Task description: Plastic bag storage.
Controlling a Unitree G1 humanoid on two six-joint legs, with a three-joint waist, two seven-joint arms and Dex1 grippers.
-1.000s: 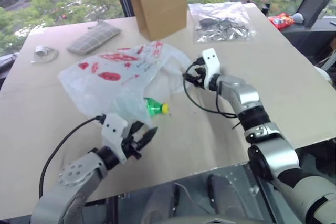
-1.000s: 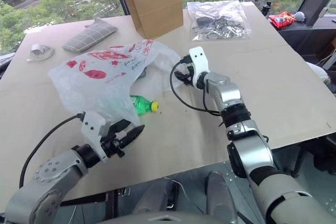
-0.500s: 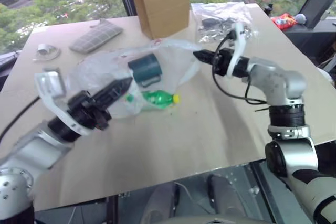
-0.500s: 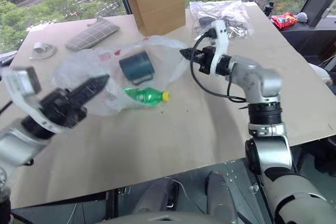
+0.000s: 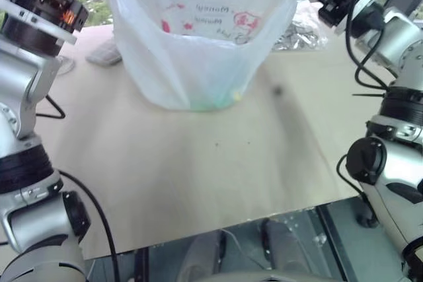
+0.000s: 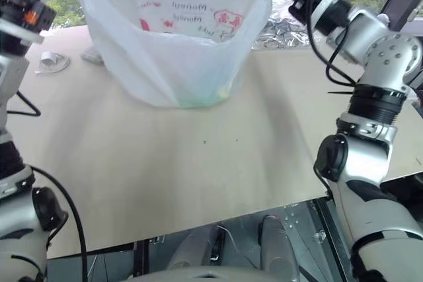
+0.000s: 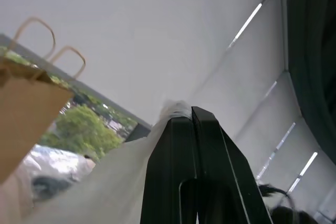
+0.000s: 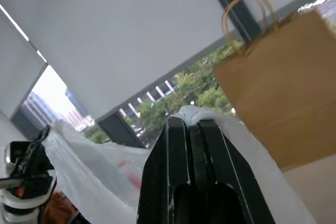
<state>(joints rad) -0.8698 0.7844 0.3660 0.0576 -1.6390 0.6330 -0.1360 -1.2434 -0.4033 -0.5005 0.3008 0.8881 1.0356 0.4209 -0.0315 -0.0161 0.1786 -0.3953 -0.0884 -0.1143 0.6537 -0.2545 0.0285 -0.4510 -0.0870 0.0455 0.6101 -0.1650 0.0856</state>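
I have the large, crinkly, translucent-white plastic bag with red printed characters (image 5: 198, 44) lifted and stretched open between both arms, its bottom sagging down to the light brown tabletop (image 5: 218, 170) or just above it; I cannot tell whether it touches. Faint green and yellow shapes show through the bag's bottom, too blurred for me to name.

My left gripper (image 7: 191, 116) is raised at the bag's left upper corner. Its fingers are pressed together, with a fold of the bag's thin edge pinched at their tips.

My right gripper (image 8: 190, 124) is raised at the bag's right upper corner. Its black fingers are likewise clamped together on a bunched bit of the bag's rim.

Behind the bag stands a tall brown paper bag with twisted paper handles (image 8: 273, 77). A small clear plastic bag of dark parts (image 5: 301, 28) lies on the tabletop beyond the lifted bag, on the right side. A small pale curled object (image 6: 53, 63) sits near the tabletop's left edge.
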